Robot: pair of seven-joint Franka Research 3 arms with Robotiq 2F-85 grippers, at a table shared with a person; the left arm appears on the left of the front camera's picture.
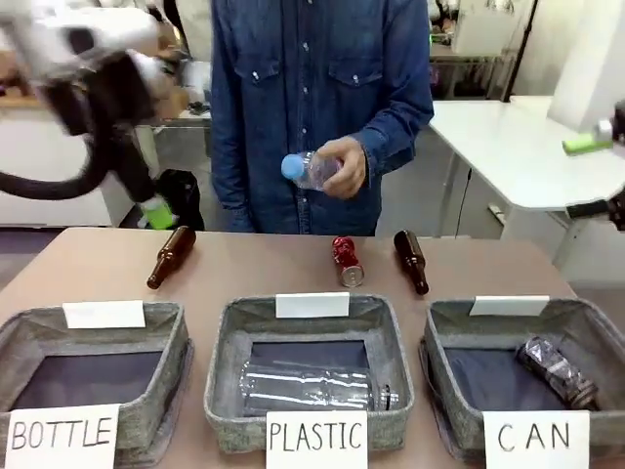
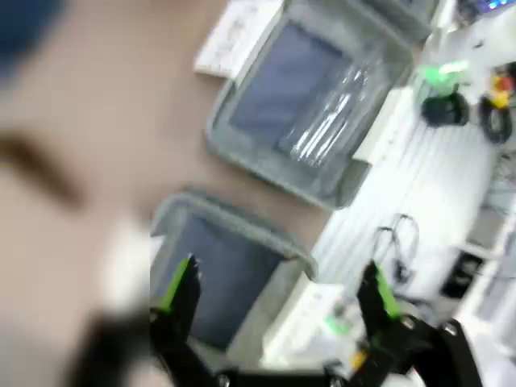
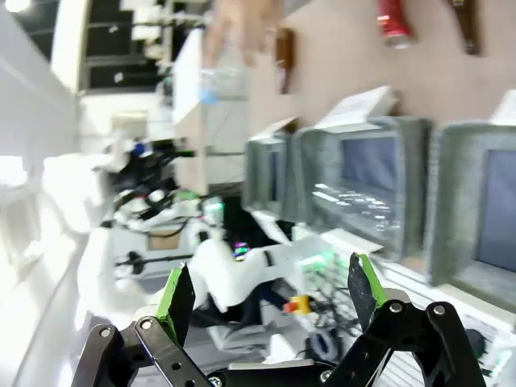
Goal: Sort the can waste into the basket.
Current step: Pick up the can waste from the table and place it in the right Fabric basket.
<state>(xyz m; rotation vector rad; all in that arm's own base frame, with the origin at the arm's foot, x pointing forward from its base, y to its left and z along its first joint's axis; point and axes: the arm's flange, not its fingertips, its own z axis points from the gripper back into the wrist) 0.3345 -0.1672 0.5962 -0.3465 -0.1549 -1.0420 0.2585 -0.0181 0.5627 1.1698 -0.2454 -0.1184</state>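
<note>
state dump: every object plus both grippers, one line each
left gripper: open, empty
right gripper: open, empty
red can: on its side on the table, not binned
silver-grey can: lying inside the CAN basket
left brown bottle: lying on the table
right brown bottle: lying on the table
clear bottle: lying in the PLASTIC basket
BOTTLE basket: empty
blue-capped bottle: held in the person's hand, off the table

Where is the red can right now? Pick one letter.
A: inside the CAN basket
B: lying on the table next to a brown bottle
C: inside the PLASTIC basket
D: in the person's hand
B: the red can lies on the table beyond the baskets, next to a brown bottle. The CAN basket holds the silver-grey can, and the person's hand holds a clear plastic bottle.
</note>
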